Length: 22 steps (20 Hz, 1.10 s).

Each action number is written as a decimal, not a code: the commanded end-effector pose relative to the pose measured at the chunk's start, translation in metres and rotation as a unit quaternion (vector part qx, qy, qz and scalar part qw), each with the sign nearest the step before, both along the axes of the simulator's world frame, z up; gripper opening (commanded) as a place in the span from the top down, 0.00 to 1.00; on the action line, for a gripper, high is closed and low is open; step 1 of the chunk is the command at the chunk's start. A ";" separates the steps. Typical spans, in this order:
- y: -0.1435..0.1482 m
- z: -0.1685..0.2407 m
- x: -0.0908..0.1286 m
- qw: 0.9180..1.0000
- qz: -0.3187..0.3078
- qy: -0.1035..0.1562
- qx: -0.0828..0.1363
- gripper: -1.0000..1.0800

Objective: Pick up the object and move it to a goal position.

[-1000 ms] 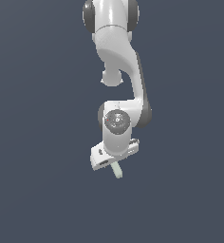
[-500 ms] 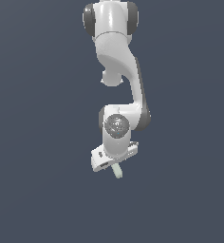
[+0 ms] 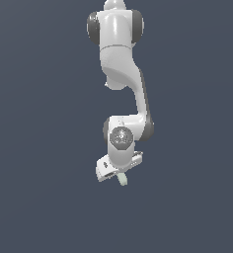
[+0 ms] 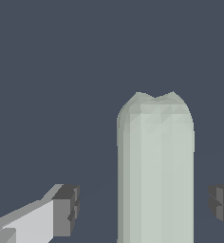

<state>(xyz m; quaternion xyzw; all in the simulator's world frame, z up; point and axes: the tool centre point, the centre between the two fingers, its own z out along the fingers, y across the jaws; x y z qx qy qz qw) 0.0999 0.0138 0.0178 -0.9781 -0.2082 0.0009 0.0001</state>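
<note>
Flat slate-blue backdrop everywhere, featureless in both views. Nearest the wrist camera, a pale mint-white bar (image 4: 155, 171), plain and unmarked, rounded at its far end with a slight dip in the tip, running out of frame toward the camera. Flanked by two dark grey fingertips (image 4: 66, 210), one on a white finger to one side, the other barely in frame at the opposite edge. Visible blue gaps between bar and both pads, so gripper (image 4: 144, 209) spread wider than the bar; cannot tell whether anything actually touches it, or whether the bar hangs held or lies on a surface beyond.

Farther off, in the exterior view, same bar (image 3: 122, 179) poking out just below the white hand (image 3: 118, 165), small and mint-tinted, tilted slightly. Above that, a round grey-capped wrist joint (image 3: 121, 137), then the white Panda arm (image 3: 122, 64) rising steeply to a broad shoulder near the top of frame.
</note>
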 end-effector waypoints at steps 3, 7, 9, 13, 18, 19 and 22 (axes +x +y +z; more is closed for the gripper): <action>0.000 0.001 0.001 1.000 0.000 -0.001 0.000 1.00; 0.000 0.001 0.001 1.000 0.000 -0.001 0.000 1.00; 0.000 0.001 0.001 1.000 0.000 -0.001 0.000 1.00; 0.001 0.001 0.001 1.000 0.000 -0.001 0.000 1.00; 0.008 0.010 -0.003 1.000 0.000 -0.001 0.000 1.00; 0.010 0.013 -0.005 1.000 0.000 -0.001 0.000 1.00; 0.020 0.024 -0.010 1.000 0.000 -0.001 0.000 1.00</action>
